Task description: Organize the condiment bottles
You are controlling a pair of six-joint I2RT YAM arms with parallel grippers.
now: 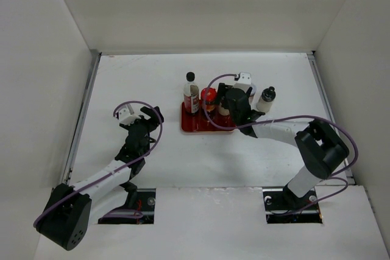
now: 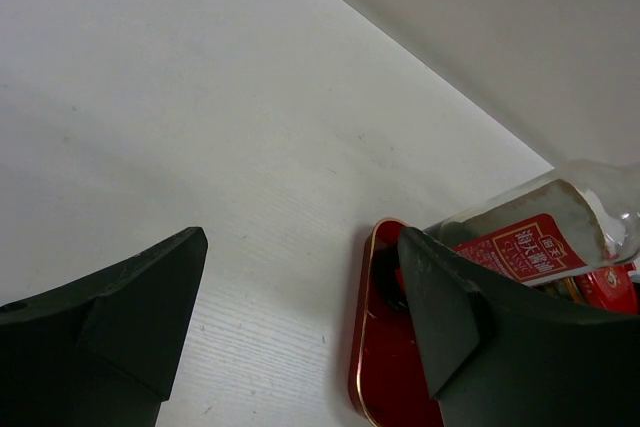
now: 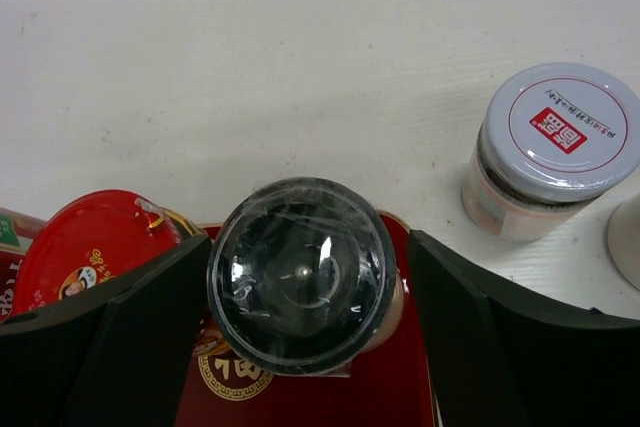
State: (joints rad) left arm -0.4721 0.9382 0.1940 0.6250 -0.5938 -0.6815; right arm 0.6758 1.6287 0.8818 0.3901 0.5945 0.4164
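A flat red tray (image 1: 195, 125) lies mid-table. On it stand the tall slim black-capped bottle (image 1: 191, 92), the red-capped jar (image 1: 208, 97) and the grey-capped shaker (image 3: 300, 272). My right gripper (image 1: 226, 105) is over the tray. In the right wrist view it (image 3: 310, 239) is open, with a finger on each side of the shaker's cap. The pinkish-white-lidded jar (image 3: 560, 137) and the dark-knobbed bottle (image 1: 266, 98) stand on the table right of the tray. My left gripper (image 1: 149, 114) is open and empty, left of the tray.
In the left wrist view, the left gripper (image 2: 302, 237) frames bare table, with the tray's corner (image 2: 385, 367) and the tall bottle's red label (image 2: 520, 252) beside its right finger. White walls enclose the table on three sides.
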